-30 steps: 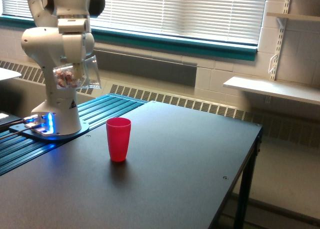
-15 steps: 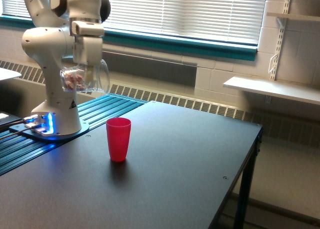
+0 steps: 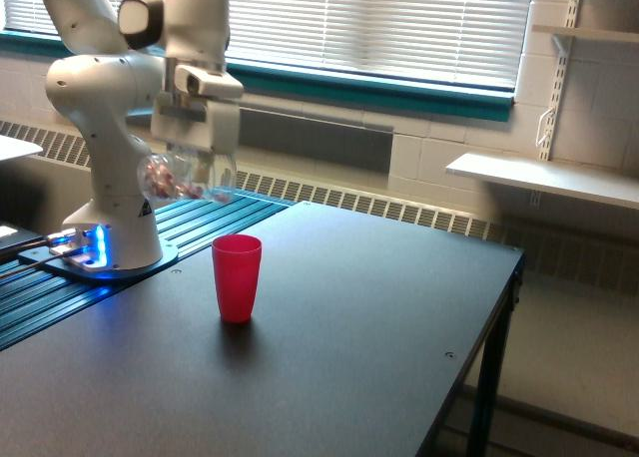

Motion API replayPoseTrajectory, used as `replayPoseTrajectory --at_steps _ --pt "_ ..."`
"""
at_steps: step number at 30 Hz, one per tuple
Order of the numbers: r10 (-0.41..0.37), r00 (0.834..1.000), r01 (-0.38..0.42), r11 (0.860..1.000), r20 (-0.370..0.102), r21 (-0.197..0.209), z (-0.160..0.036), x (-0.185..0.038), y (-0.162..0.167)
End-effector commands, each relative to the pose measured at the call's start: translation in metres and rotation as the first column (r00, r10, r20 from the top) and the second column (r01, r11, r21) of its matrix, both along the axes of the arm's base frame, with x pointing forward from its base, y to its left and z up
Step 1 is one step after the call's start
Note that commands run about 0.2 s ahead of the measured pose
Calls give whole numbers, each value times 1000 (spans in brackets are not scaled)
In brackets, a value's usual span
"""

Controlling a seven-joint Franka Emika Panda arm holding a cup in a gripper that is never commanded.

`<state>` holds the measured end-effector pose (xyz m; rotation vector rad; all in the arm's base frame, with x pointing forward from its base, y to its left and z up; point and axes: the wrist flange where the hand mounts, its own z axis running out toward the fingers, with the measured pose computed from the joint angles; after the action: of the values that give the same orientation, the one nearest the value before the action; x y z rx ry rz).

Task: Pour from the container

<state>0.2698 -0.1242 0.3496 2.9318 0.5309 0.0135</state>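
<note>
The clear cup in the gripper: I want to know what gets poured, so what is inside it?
Small reddish-brown bits show through the wall of the clear cup, which the gripper holds tilted. What they are is too small to tell.

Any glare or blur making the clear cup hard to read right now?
Exterior view: bright blinds backlight the scene; the clear cup looks soft and washed out, its reddish bits barely distinct; the red cup is sharp, casting only a faint shadow.
</note>
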Motion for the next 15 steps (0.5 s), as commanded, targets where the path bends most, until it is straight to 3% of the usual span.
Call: replayPoseTrajectory --at_steps 1,15 --pt "-33 999 34 999 -27 24 -23 2 21" --pt "-86 995 88 995 -51 37 -37 7 34"
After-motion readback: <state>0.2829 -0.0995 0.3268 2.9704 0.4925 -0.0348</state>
